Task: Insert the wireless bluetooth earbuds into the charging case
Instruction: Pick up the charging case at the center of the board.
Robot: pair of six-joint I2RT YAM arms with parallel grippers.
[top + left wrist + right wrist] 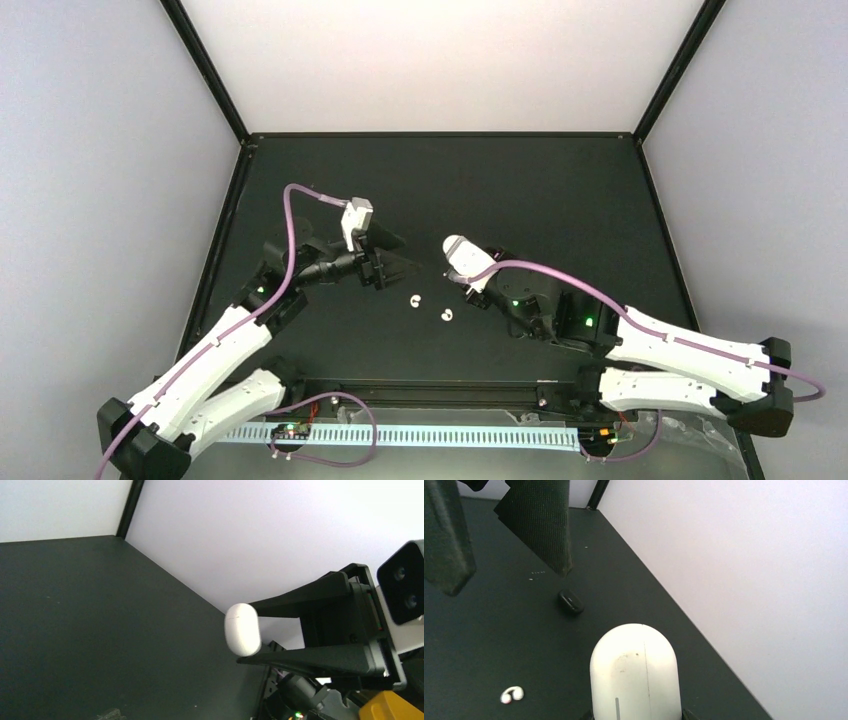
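Observation:
My right gripper (468, 268) is shut on a white charging case (460, 252), held above the table with its lid closed. The case fills the bottom of the right wrist view (635, 672) and shows in the left wrist view (242, 629). Two white curled earbuds (415, 300) (446, 316) lie on the black table between the arms; one shows in the right wrist view (512, 695). A black oval object lies farther off on the table. My left gripper (400, 258) is open and empty, facing the case; its fingers (541, 525) hang apart above the table.
The black table (560, 190) is walled by pale panels with black corner posts (205, 70). A cable rail (430, 436) runs along the near edge by the arm bases. The right wrist's camera housing (402, 590) sits close in front of the left wrist.

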